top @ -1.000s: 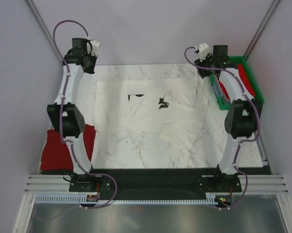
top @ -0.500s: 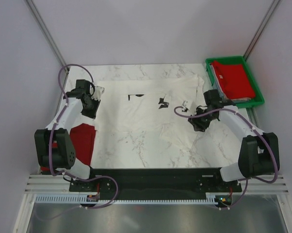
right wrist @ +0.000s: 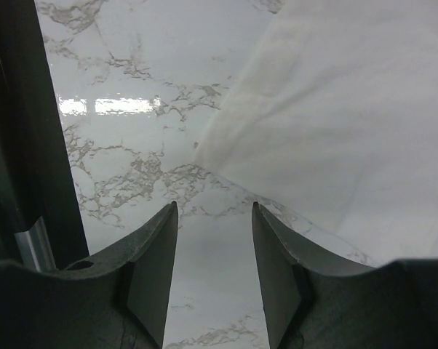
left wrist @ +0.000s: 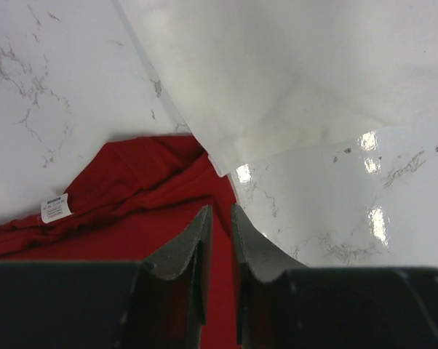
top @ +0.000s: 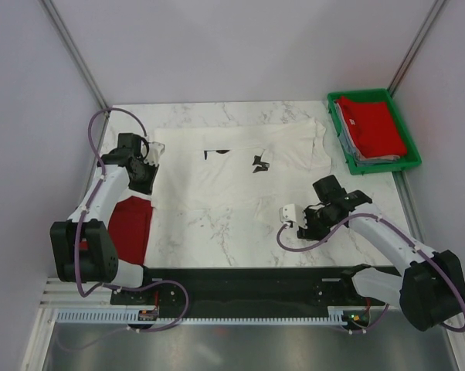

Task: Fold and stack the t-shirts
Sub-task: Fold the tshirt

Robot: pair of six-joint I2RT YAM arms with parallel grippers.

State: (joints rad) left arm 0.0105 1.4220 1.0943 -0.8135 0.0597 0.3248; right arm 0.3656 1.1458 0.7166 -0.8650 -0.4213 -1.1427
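Left end effector (left wrist: 219, 212) barely parted, right end effector (right wrist: 214, 208) spread; one white t-shirt (top: 225, 174), two red t-shirts (top: 130, 224) (top: 371, 127).

Lab test booth: plain walls (top: 232, 46), alu frame (top: 70, 292).

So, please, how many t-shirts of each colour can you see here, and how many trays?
Green tray: 1
White t-shirt: 1
Red t-shirts: 2, the loose red t-shirt at the left and the folded red t-shirt in the tray
Total: 4
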